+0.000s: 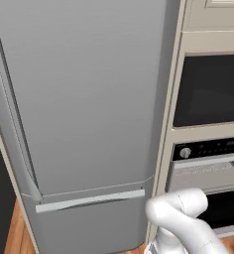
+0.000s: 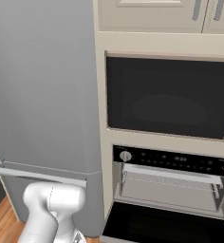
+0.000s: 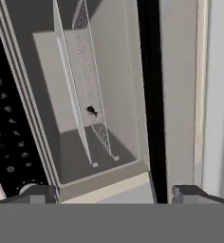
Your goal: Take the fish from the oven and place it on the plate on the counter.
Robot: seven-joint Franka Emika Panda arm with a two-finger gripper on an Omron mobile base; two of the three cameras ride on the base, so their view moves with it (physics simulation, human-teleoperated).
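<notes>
Tool (image 3: 114,192): two dark fingertips stand wide apart at the bottom of the hand view, nothing between them, aimed into the open oven cavity; the view is rolled, so the racks run up and down.
Oven (image 2: 171,185): door dropped open, cavity lit, wire rack (image 3: 88,90) inside, black control strip (image 2: 175,160) with a round knob (image 2: 126,155) above.
Fish (image 3: 91,111): small dark shape lying on the wire rack, deep in the cavity, well apart from the fingertips.
Neighbours: grey refrigerator (image 1: 84,109) to the left, black-glass appliance (image 2: 168,97) above.
Step in hand: approach for the pick, by my judgement; nothing is held yet.
Next move calls for: reaching straight in between the racks, fingers astride the fish, without snagging the wires.
</notes>
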